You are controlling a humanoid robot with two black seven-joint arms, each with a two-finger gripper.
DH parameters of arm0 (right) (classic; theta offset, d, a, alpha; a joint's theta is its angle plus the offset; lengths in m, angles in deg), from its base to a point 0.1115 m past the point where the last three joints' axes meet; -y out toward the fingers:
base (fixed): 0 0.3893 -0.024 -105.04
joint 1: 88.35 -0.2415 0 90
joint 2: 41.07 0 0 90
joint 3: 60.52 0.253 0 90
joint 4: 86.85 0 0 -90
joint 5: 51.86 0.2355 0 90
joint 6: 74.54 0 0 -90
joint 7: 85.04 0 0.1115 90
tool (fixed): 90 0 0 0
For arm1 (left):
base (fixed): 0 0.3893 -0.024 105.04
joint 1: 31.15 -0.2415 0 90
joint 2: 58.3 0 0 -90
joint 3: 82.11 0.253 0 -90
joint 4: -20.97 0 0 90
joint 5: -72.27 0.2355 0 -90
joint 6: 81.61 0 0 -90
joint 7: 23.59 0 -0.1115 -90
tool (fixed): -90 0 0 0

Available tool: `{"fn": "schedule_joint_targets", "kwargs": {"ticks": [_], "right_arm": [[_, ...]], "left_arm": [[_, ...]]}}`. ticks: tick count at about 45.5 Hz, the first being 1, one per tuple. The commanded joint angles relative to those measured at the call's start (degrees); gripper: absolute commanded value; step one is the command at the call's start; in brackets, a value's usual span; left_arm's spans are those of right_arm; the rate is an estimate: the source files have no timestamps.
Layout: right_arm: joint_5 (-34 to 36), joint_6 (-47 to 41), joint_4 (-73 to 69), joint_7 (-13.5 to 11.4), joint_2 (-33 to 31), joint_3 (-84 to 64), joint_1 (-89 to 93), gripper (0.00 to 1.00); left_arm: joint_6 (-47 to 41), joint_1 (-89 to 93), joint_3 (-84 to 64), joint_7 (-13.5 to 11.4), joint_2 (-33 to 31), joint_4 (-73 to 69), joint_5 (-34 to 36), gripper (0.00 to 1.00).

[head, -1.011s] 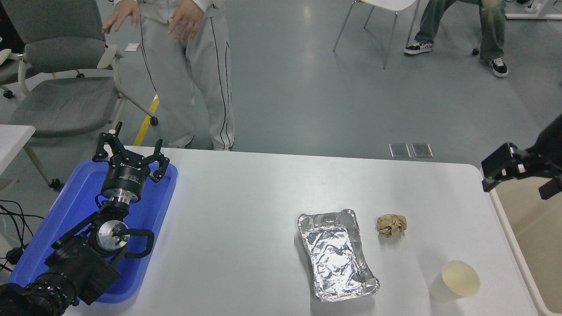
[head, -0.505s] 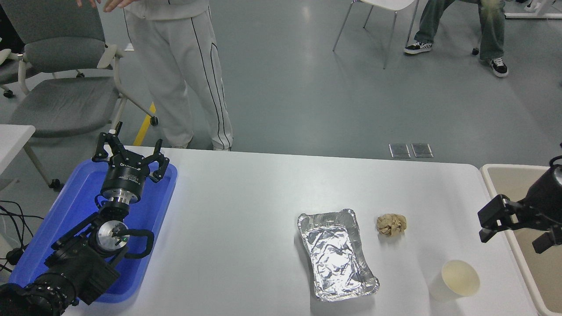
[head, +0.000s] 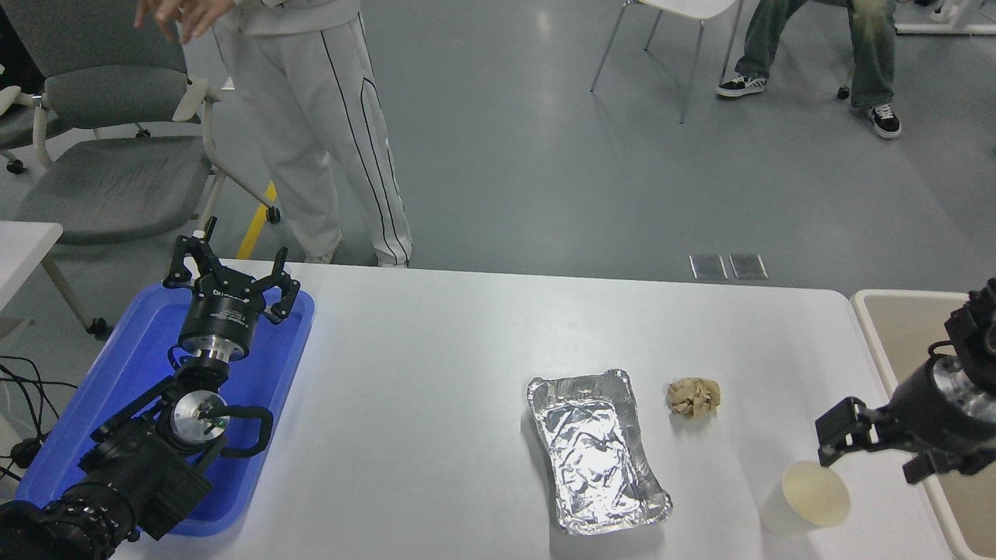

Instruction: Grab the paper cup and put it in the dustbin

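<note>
The paper cup is white with a cream inside and sits near the table's front right corner. My right gripper hangs open just above and to the right of the cup's rim, with nothing between its fingers. One finger is right over the rim. The dustbin, beige with an off-white rim, stands off the table's right edge, partly behind my right arm. My left gripper is parked open over the blue tray at the left.
A silver foil tray lies left of the cup, with a crumpled tan paper ball beside it. A person stands at the far left side by a grey chair. Another person sits at the top right.
My right arm has come down and leftward from over the dustbin to just above the cup. The standing person has leaned left. The cup has not moved.
</note>
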Motion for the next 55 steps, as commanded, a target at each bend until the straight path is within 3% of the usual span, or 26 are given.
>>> {"fn": "schedule_joint_targets", "kwargs": {"ticks": [1, 4, 17, 26, 41, 48, 55], "right_arm": [[-2.23, 3.47, 1.43, 0.00, 0.53, 3.54, 6.41, 0.97], [-2.23, 3.56, 2.40, 0.00, 0.53, 4.06, 7.29, 0.92], [-2.23, 3.56, 5.92, 0.09, 0.53, 4.33, 10.11, 0.92], [-2.14, 3.73, 6.53, 0.09, 0.62, 4.77, 11.34, 0.85], [-1.35, 3.73, 6.62, 0.18, 0.53, 7.40, 12.75, 0.42], [-1.17, 3.47, 6.62, 0.09, 0.53, 7.84, 13.10, 0.04], [-1.09, 3.03, 6.53, 0.09, 0.53, 7.76, 13.27, 0.00]], "left_arm": [[0.00, -0.03, 0.00, 0.00, 0.07, -0.01, -0.01, 1.00], [0.00, -0.03, 0.00, 0.00, 0.07, -0.01, -0.01, 1.00], [0.00, -0.03, 0.00, 0.00, -0.02, -0.01, -0.01, 1.00], [0.00, -0.03, 0.00, 0.00, -0.02, -0.01, -0.01, 1.00], [-0.09, -0.03, 0.00, 0.00, -0.02, -0.01, -0.01, 1.00], [0.00, 0.05, 0.00, 0.00, -0.02, -0.01, -0.01, 1.00], [0.00, -0.03, 0.00, 0.00, -0.02, -0.01, -0.01, 1.00]]}}
